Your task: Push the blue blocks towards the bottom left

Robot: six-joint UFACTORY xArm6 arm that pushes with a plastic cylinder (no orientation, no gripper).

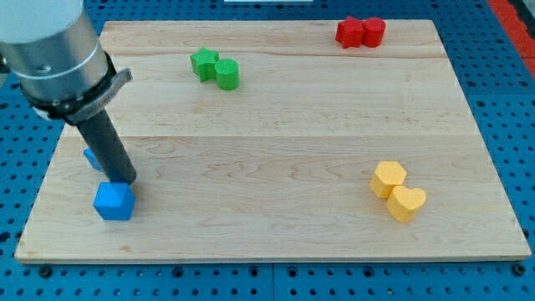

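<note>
The arm's grey cylindrical body point(54, 50) sits closest to the lens, filling the view's top left corner, and the dark rod point(107, 144) slants down from it toward the board. My tip point(125, 181) rests at the upper right corner of a blue cube-like block point(114, 201), touching it or just about. That block lies near the board's bottom left corner. A second blue block point(91, 159) is only a sliver, showing past the rod's left side, up and left of the first; its shape cannot be made out.

The wooden board point(276, 167) is pale, made of long planks running across the view, and lies on a blue pegboard surface point(501, 100) dotted with holes.

The rod is a plain pusher: it grips nothing and only presses its end against the nearer blue block.

At the view's lower right a yellow hexagonal block point(389, 179) touches a yellow heart-like block point(406, 203). Near the top, left of centre, a green star-shaped block point(203, 63) touches a green round block point(226, 73). At the top right edge, two red blocks point(360, 33) sit pressed together.
</note>
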